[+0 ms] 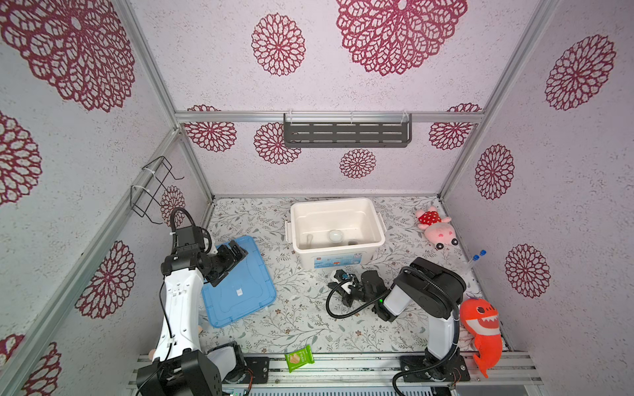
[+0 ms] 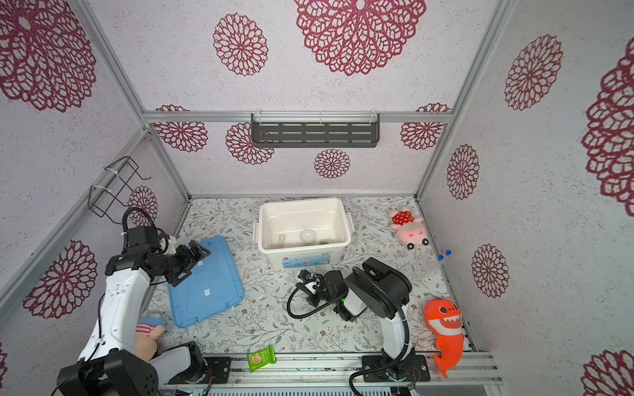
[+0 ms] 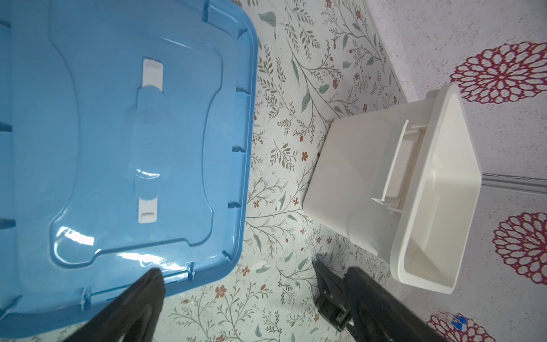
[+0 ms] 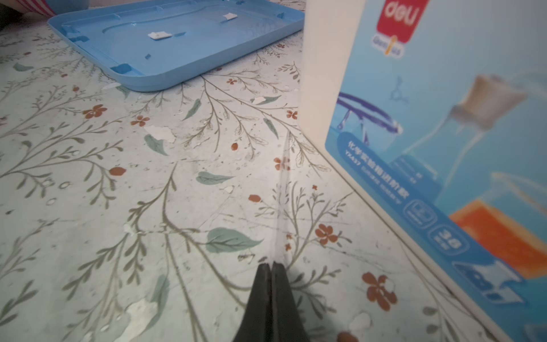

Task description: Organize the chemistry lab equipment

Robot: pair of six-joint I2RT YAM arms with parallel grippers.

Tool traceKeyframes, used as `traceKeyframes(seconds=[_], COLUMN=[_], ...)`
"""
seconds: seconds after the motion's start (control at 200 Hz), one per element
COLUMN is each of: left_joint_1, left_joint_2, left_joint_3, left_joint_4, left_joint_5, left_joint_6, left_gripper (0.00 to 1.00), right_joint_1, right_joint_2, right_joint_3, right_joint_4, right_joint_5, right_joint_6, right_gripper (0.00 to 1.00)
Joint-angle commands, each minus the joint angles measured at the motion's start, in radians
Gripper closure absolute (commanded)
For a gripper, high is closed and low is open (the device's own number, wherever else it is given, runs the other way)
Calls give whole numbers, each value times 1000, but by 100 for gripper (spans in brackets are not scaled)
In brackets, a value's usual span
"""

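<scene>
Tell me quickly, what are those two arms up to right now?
Left tool open, above blue lid's edge. Right tool shut on thin glass rod, low beside white box. Box wall close alongside.

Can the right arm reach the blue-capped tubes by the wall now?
Likely yes, once freed: nothing stands between it and the tubes, but its end effector is shut on a glass rod.
</scene>
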Motion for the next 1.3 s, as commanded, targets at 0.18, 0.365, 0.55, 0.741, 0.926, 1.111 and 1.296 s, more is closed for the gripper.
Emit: traceKeyframes(seconds=[0.18,0.365,0.55,0.741,0.926,1.111,1.296], left_joint_1=[8,8,8,8,9,16,24], left_joint_2=[11,14,-27,-2,-27,-110,-85], left_joint_3=[86,116,151,182,160,90,84], left_joint_4=[-57,-62,-58,-116,-145,-132,-206], left_joint_5=[-66,-75,-114,-155,-301,-368,-352], left_joint_6=[74,74,93,100,52,16,6], left_gripper=[1,1,1,1,2,3,3], right_joint_1=[93,109,93,-10,-137,-220,-300], right_joint_2=[-269,-410,-494,-483,-426,-333,-243], right_joint_3=[-11,74,300,550,720,875,1046], right_joint_4=[-243,-401,-667,-885,-1056,-1248,-1500], right_joint_5=[-22,-30,-44,-147,-81,-11,18], right_joint_6=[-5,-53,-86,-82,-134,-225,-343], right_gripper=[95,95,95,95,95,95,95])
